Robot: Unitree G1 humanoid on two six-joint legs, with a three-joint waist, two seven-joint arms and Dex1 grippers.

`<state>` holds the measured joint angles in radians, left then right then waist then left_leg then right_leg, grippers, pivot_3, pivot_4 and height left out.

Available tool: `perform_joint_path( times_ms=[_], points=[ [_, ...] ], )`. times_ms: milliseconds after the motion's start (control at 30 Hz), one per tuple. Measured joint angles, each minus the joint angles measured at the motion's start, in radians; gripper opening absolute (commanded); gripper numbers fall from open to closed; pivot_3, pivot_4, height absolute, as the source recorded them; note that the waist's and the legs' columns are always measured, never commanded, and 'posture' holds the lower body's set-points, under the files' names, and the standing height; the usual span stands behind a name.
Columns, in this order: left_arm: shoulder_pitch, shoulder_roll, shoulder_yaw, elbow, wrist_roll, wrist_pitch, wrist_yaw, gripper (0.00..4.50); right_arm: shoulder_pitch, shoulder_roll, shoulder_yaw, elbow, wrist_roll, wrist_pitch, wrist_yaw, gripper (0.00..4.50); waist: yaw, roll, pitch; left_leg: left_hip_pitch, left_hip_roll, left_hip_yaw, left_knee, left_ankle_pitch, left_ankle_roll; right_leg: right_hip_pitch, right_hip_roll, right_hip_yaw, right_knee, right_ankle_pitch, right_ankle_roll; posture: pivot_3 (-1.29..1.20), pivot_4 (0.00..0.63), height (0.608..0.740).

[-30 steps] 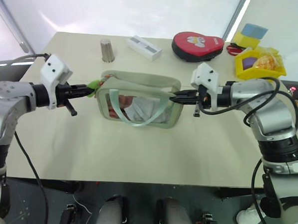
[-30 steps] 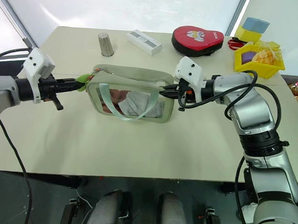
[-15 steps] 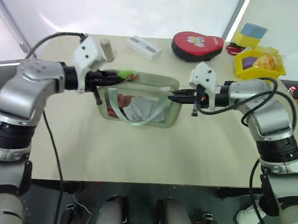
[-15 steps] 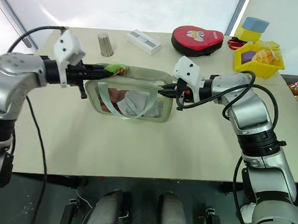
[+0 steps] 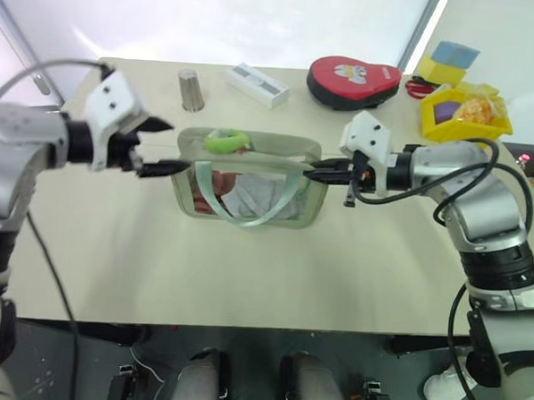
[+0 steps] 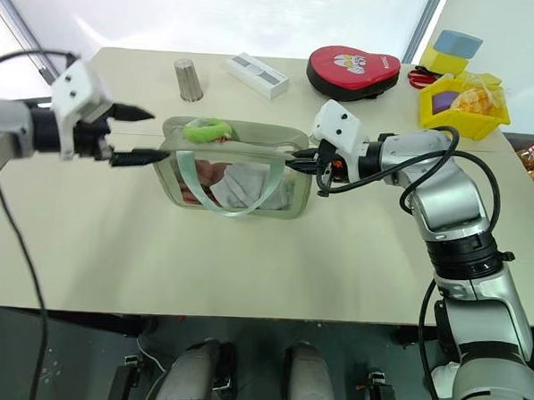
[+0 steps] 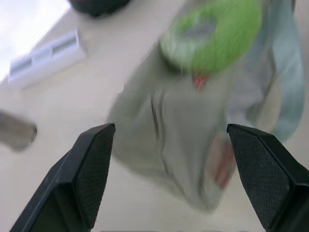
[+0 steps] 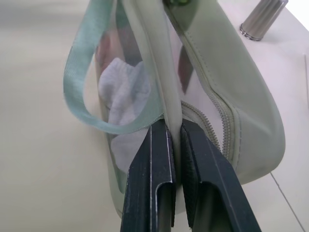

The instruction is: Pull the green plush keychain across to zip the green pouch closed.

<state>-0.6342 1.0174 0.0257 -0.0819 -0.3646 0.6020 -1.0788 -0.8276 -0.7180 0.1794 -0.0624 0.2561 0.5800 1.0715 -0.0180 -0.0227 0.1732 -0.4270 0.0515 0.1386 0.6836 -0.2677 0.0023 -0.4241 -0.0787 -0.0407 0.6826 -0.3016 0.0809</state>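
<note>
The green plush keychain (image 5: pixel 225 142) lies on top of the green pouch (image 5: pixel 250 186), apparently toward its left end, the left gripper (image 5: pixel 153 146) spread wide just beside it, the right gripper (image 5: pixel 315 176) pinching the pouch's right edge.

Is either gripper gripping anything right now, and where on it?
The right gripper is shut on the green pouch, pinching its end seam edge. The left gripper is open beside the pouch, holding nothing; the green plush keychain lies on top.

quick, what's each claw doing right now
Left claw: open, holding nothing, just beside the green pouch.
Right claw: shut on the green pouch's end edge.
</note>
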Motion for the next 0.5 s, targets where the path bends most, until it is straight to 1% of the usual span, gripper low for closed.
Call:
perform_joint_path(
  times_ms=[67, 167, 200, 267, 367, 400, 467, 500],
  points=[
    [0.053, -0.057, 0.009, 0.01, 0.005, -0.007, 0.043, 4.04, -0.002, -0.001, -0.002, 0.01, -0.004, -0.002, 0.0, 0.0, 0.008, 0.0, 0.0, 0.0, 0.0, -0.001, 0.001, 0.0, 0.0, 0.002, 0.0, 0.0, 0.0, 0.0, 0.0, 0.0, 0.15, 0.74],
    [0.07, -0.162, 0.009, 0.037, 0.008, -0.023, 0.124, 4.04, -0.007, 0.003, 0.0, 0.011, -0.006, -0.006, 0.008, 0.0, 0.008, -0.003, -0.001, 0.0, 0.0, -0.001, 0.001, 0.0, 0.001, 0.002, 0.0, -0.001, 0.0, 0.0, 0.0, 0.0, 0.15, 0.74],
    [0.066, -0.184, 0.009, 0.041, 0.008, -0.025, 0.143, 3.81, -0.007, 0.003, 0.001, 0.011, -0.006, -0.006, 0.011, 0.0, 0.007, -0.003, -0.001, 0.0, 0.0, -0.001, 0.001, 0.0, 0.001, 0.002, 0.0, -0.001, 0.0, 0.0, 0.0, 0.0, 0.15, 0.74],
    [0.051, -0.204, 0.009, 0.041, 0.008, -0.029, 0.163, 3.16, -0.007, 0.005, 0.003, 0.011, -0.006, -0.006, 0.017, 0.0, 0.004, -0.003, -0.001, 0.0, 0.0, -0.001, 0.001, 0.0, 0.001, 0.001, 0.0, 0.0, 0.0, 0.0, 0.0, 0.0, 0.15, 0.74],
    [0.037, -0.203, 0.01, 0.031, 0.003, -0.029, 0.163, 1.71, -0.007, 0.005, 0.004, 0.011, -0.006, -0.006, 0.021, 0.0, 0.0, -0.003, -0.001, 0.0, 0.0, -0.001, 0.0, 0.0, 0.001, 0.001, 0.0, 0.0, 0.0, 0.0, 0.0, 0.0, 0.15, 0.74],
    [0.042, -0.198, 0.01, 0.027, 0.001, -0.029, 0.157, 1.12, -0.007, 0.005, 0.004, 0.01, -0.006, -0.006, 0.022, 0.0, 0.001, -0.003, -0.001, 0.0, 0.0, -0.001, 0.0, 0.0, 0.001, 0.001, 0.0, 0.0, 0.0, 0.0, 0.0, 0.0, 0.15, 0.74],
    [0.053, -0.185, 0.015, 0.017, -0.01, -0.026, 0.14, 0.15, -0.007, 0.005, 0.004, 0.01, -0.006, -0.004, 0.022, 0.0, 0.002, -0.003, -0.001, 0.0, 0.0, -0.001, 0.0, 0.0, 0.001, 0.001, 0.0, 0.0, 0.0, 0.0, 0.0, 0.0, 0.15, 0.74],
    [0.061, -0.178, 0.018, 0.008, -0.017, -0.024, 0.131, 0.03, -0.007, 0.005, 0.004, 0.009, -0.006, -0.002, 0.022, 0.0, 0.002, -0.003, -0.001, 0.0, 0.0, -0.001, 0.0, 0.0, 0.001, 0.001, 0.0, 0.0, 0.0, 0.0, 0.0, 0.0, 0.15, 0.74]
  ],
)
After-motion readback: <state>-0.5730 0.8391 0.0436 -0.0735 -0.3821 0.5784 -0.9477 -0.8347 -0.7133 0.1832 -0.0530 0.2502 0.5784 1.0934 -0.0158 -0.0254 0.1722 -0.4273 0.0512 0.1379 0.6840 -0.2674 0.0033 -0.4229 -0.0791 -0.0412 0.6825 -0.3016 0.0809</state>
